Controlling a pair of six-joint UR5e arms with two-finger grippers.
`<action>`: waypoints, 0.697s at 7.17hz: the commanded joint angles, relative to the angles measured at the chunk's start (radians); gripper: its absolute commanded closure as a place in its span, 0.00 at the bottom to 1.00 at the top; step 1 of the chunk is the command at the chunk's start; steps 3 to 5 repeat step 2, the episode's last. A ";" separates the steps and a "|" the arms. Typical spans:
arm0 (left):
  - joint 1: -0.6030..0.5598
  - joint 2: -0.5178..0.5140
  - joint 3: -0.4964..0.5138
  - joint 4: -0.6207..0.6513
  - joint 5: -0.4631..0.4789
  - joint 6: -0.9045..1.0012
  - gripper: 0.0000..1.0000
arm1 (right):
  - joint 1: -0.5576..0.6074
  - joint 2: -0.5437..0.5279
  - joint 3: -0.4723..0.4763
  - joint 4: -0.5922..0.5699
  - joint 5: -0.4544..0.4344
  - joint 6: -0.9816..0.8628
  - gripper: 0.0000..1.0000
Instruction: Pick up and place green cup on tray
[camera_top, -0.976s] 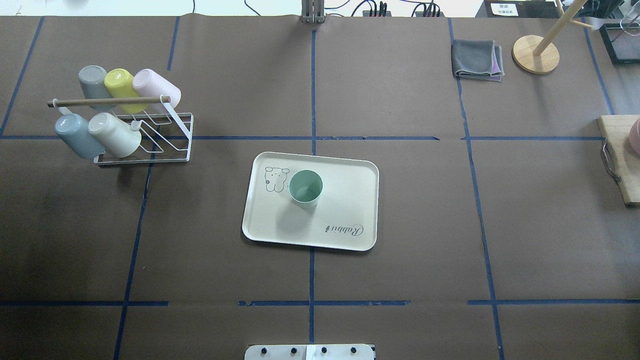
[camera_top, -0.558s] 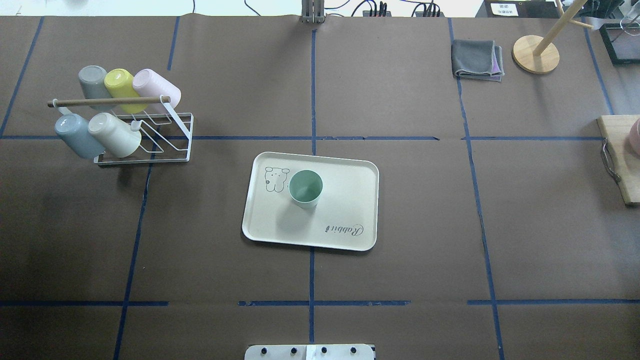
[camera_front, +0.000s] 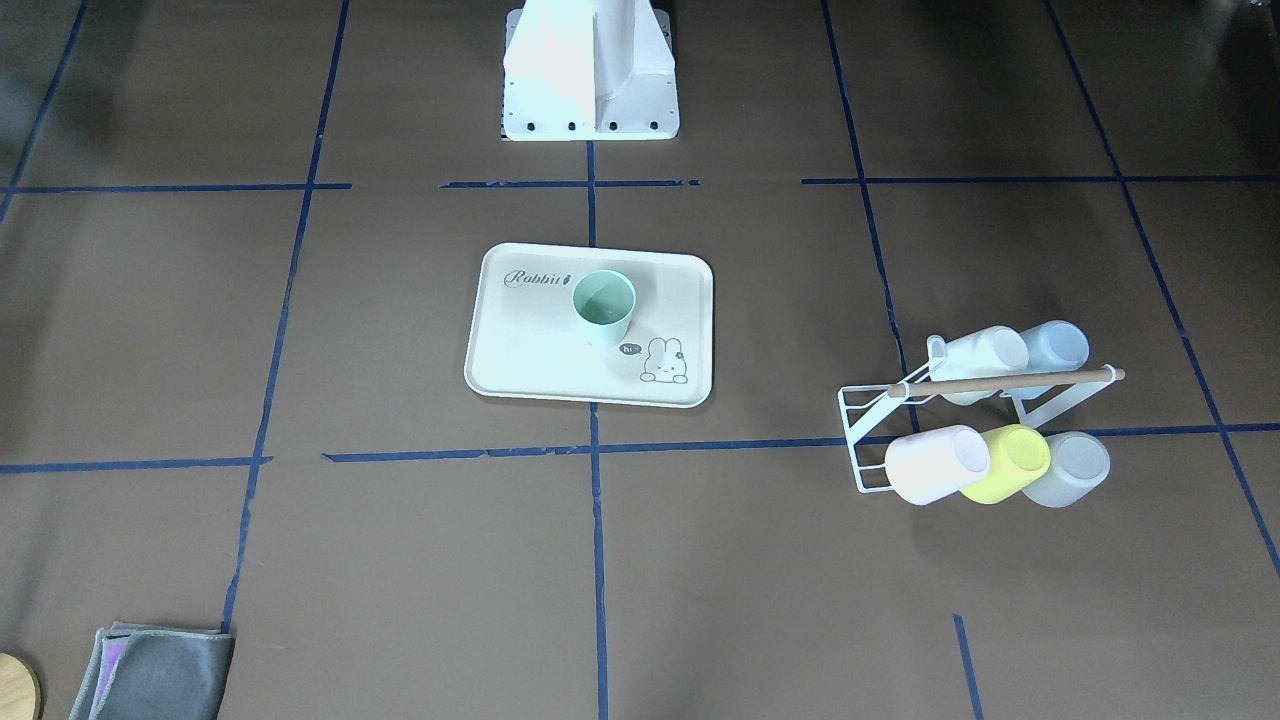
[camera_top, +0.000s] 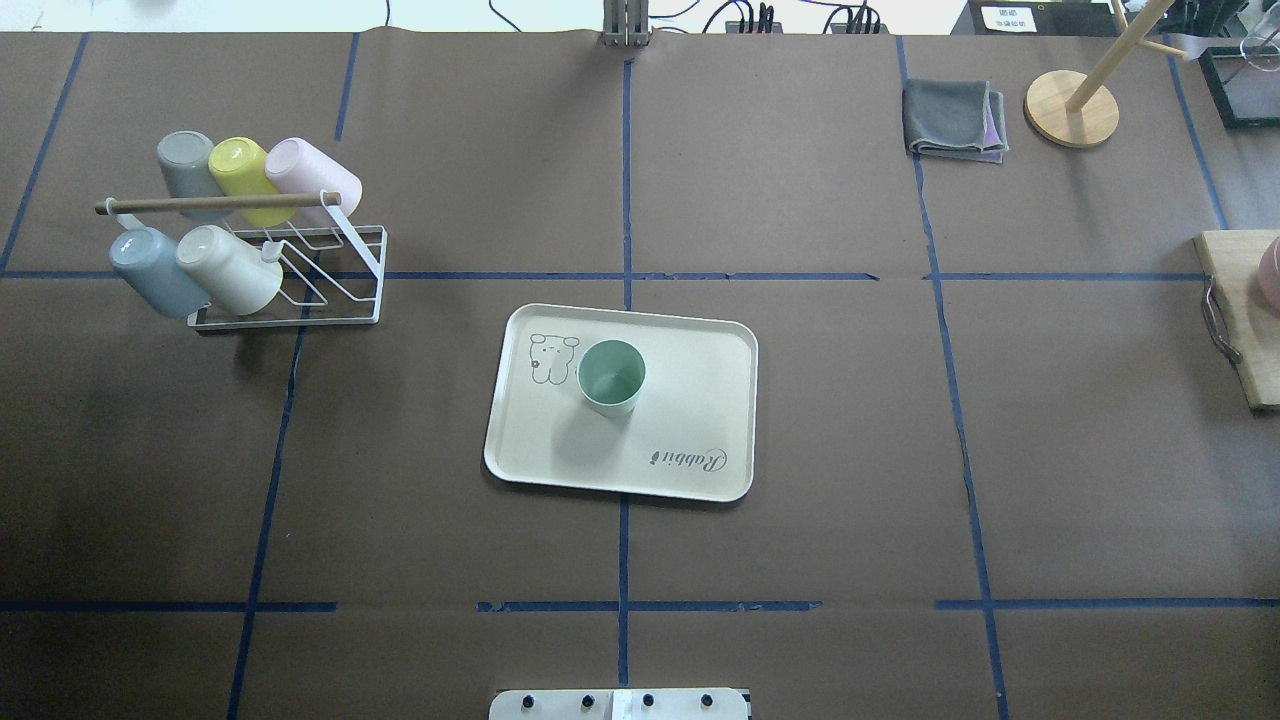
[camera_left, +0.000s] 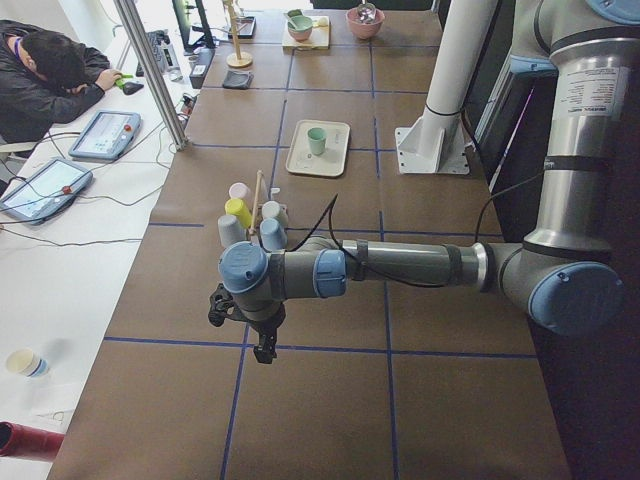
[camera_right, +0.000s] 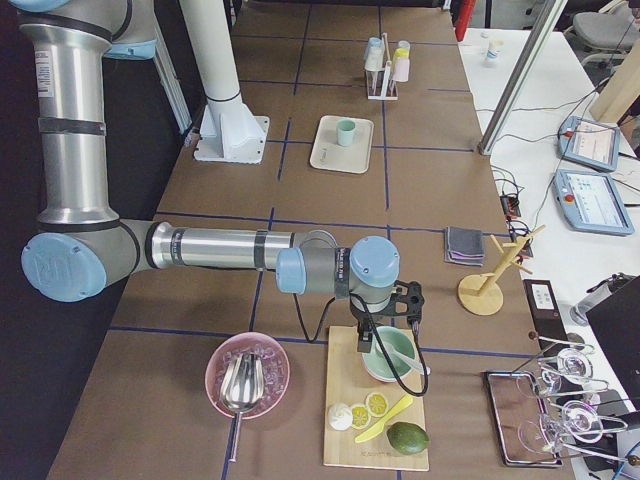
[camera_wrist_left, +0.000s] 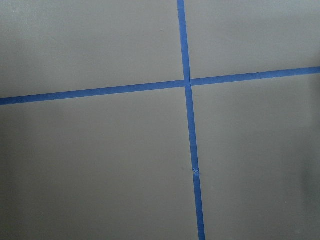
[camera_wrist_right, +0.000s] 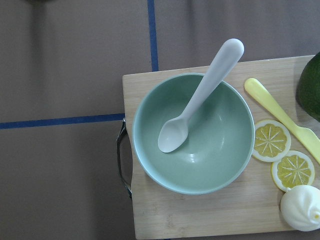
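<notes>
Now upright on the tray (camera_top: 690, 405), just beside bunny drawing (camera_top: 551, 358): green cup (camera_top: 611, 377), same spot as a second ago. Left gripper (camera_left: 262, 345) over bare table (camera_wrist_left: 100, 160), right gripper (camera_right: 368, 345) above bowl (camera_wrist_right: 220, 145); fingers spread wide on both, both well apart from cup.

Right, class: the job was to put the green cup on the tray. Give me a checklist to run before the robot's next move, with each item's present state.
1. Green cup stands on the tray: ok.
2. Cup is upright, mouth up: ok.
3. Cup sits inside the tray's rim, with no overhang: ok.
4. Left hand is well away from the tray, over the table: ok.
5. Right hand is well away from the tray, above the green bowl on the cutting board: ok.
6. Whether the hands are open or shut: both are open.
</notes>
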 joint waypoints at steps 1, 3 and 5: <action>0.000 0.000 0.000 0.000 0.000 0.000 0.00 | 0.000 0.002 0.001 0.000 0.000 0.000 0.00; 0.000 0.000 0.000 0.000 -0.001 0.000 0.00 | 0.000 0.002 0.001 0.000 0.000 0.000 0.00; 0.000 0.000 0.000 0.000 -0.001 0.000 0.00 | 0.000 0.002 0.001 0.000 0.000 0.000 0.00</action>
